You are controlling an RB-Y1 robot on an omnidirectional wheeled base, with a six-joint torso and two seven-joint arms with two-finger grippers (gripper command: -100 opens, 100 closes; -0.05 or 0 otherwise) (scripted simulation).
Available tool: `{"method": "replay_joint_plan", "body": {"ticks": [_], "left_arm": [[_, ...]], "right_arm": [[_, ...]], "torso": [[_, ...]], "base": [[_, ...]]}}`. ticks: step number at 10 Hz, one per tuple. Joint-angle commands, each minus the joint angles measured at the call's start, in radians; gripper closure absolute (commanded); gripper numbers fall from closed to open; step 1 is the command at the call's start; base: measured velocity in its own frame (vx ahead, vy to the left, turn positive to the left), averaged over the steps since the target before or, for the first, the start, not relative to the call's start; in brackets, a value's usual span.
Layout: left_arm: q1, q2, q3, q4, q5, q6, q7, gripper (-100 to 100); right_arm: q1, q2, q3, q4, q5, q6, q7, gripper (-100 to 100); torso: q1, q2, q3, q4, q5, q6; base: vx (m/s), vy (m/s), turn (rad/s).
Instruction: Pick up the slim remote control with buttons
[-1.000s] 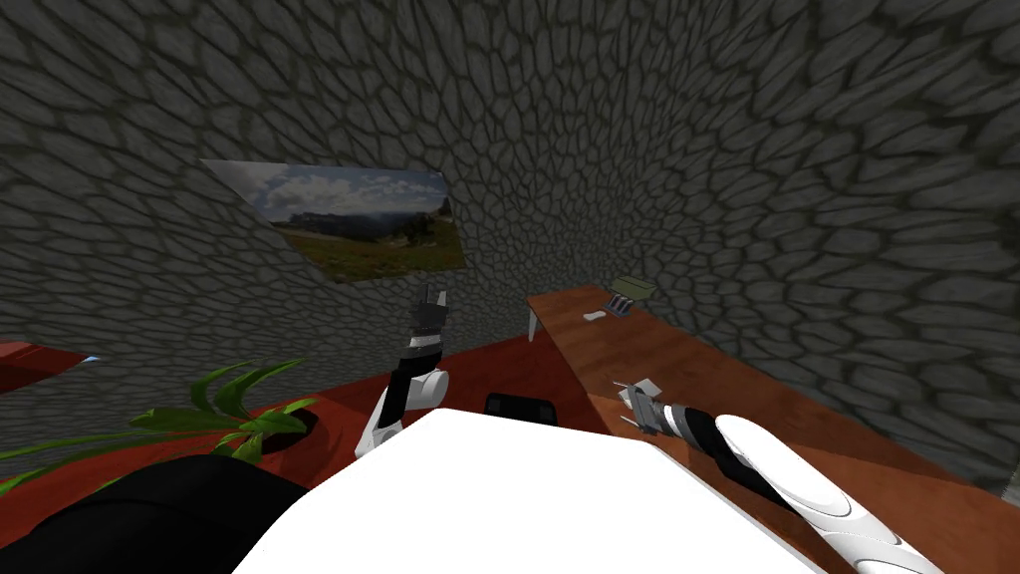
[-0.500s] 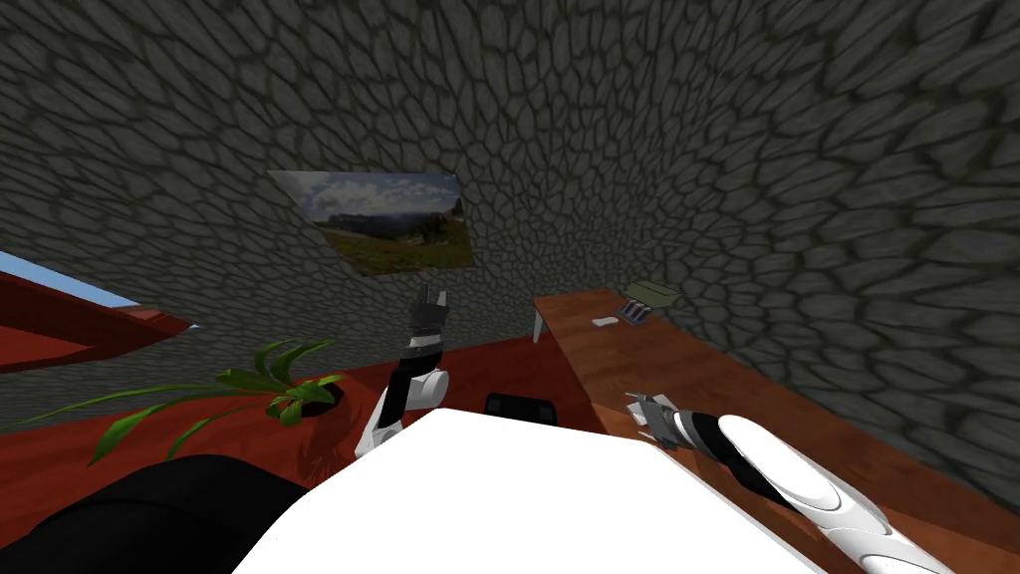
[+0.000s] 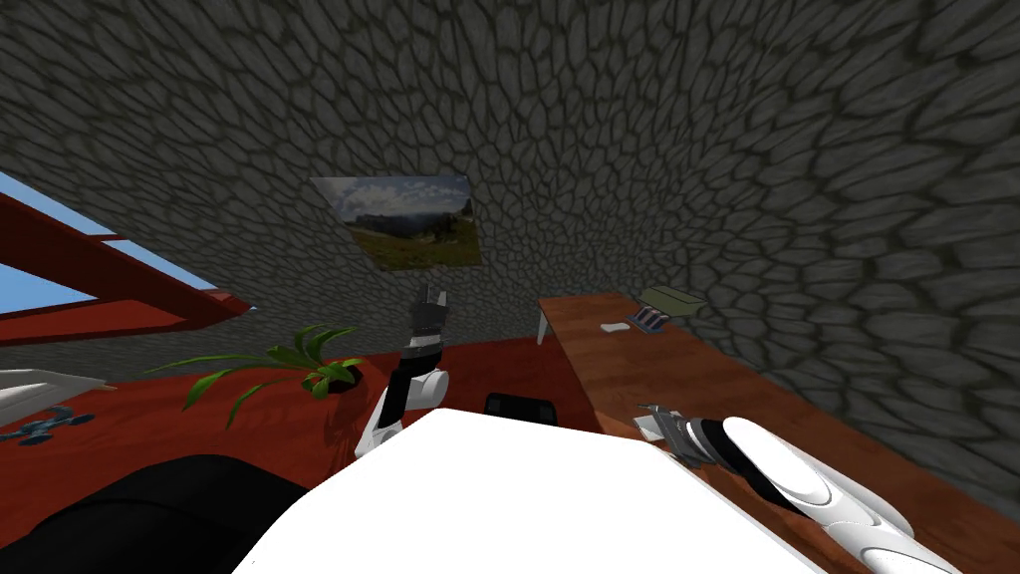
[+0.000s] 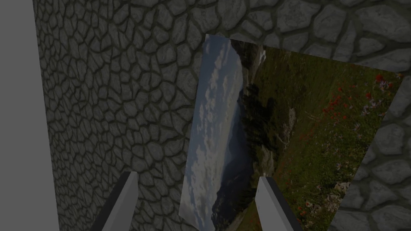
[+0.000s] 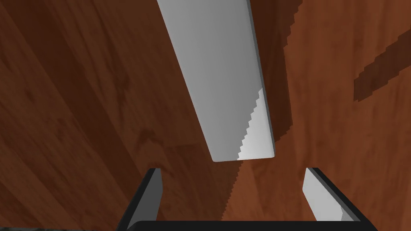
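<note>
**Right gripper over the remote, grasp not yet made**

The slim, flat, light grey remote control (image 5: 224, 80) lies on the reddish-brown wooden table (image 5: 80, 100), and no buttons can be made out on it. Its near end sits just ahead of the right gripper (image 5: 232, 170), inside the span of the two spread fingers, with its length running askew to them. In the head view this gripper (image 3: 652, 424) is at the lower right, above the table (image 3: 637, 369). Recommended: turn the wrist until the blades parallel the long edges, advance past the end and descend almost to the wood. Close across the narrow width, since a thin body may pivot or slip. The left gripper (image 3: 431, 296), upper centre, is raised with its fingers apart (image 4: 196, 176).
</note>
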Motion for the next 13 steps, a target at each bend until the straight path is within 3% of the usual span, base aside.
{"method": "replay_joint_plan", "body": {"ticks": [1,7,9,10,11,12,13], "left_arm": [[0.000,0.000,0.000,0.000,0.000,0.000,0.000,0],[0.000,0.000,0.000,0.000,0.000,0.000,0.000,0],[0.000,0.000,0.000,0.000,0.000,0.000,0.000,0],[0.000,0.000,0.000,0.000,0.000,0.000,0.000,0],[0.000,0.000,0.000,0.000,0.000,0.000,0.000,0],[0.000,0.000,0.000,0.000,0.000,0.000,0.000,0],[0.000,0.000,0.000,0.000,0.000,0.000,0.000,0]], "right_arm": [[-0.020,-0.007,-0.007,0.050,0.050,-0.021,0.013,-100],[-0.072,-0.004,-0.014,0.176,0.192,-0.070,0.006,-100],[-0.088,0.001,-0.016,0.208,0.225,-0.083,0.002,-100],[-0.084,0.000,-0.015,0.200,0.213,-0.076,0.006,-100],[-0.085,0.000,-0.015,0.202,0.216,-0.077,0.005,0],[-0.101,0.009,-0.008,0.240,0.217,-0.054,-0.015,-100],[-0.106,0.012,-0.005,0.253,0.217,-0.047,-0.022,-100]], "torso": [[0.000,0.000,0.000,0.000,0.000,0.000],[-0.001,0.001,0.000,0.000,0.000,0.001],[-0.001,0.000,0.000,0.000,0.000,0.001],[0.000,0.000,0.000,0.000,0.000,0.001],[0.001,0.000,0.000,0.000,0.000,0.001],[0.002,0.000,0.000,0.000,0.000,0.001],[0.001,0.003,0.001,0.000,0.000,0.000]], "base": [[-0.017,-0.061,0.288],[-0.012,-0.053,0.164],[-0.011,-0.045,0.116],[-0.006,-0.019,0.026],[0.000,0.000,0.000],[-0.071,-0.025,0.301],[-0.130,-0.027,0.259]]}}
